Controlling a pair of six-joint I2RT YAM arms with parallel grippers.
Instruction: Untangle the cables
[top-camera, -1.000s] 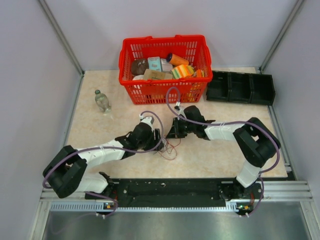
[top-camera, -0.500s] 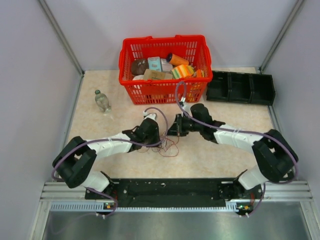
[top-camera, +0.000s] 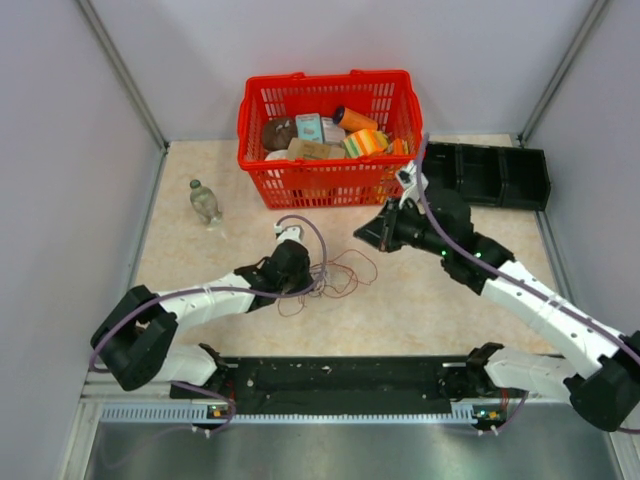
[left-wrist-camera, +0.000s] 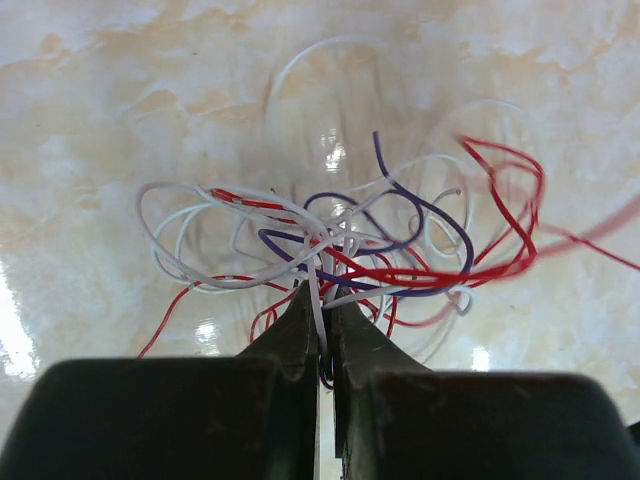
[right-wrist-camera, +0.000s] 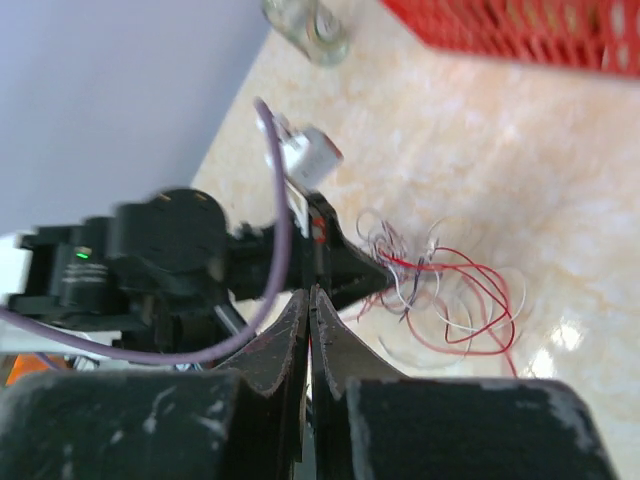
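At left hand (left-wrist-camera: 325, 318) tips: cables (left-wrist-camera: 332, 240) pinched; right hand (right-wrist-camera: 308, 296) apart.

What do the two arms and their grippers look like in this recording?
The left arm and right arm have white link shells, bulky black joints and a thin purple hose along each. The left gripper and right gripper have black tapering fingers; the right's housing shows pale scuffs.

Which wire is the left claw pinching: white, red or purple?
The white wire: it alone runs between the left claw's shut fingers; red strands and purple strands loop beyond.
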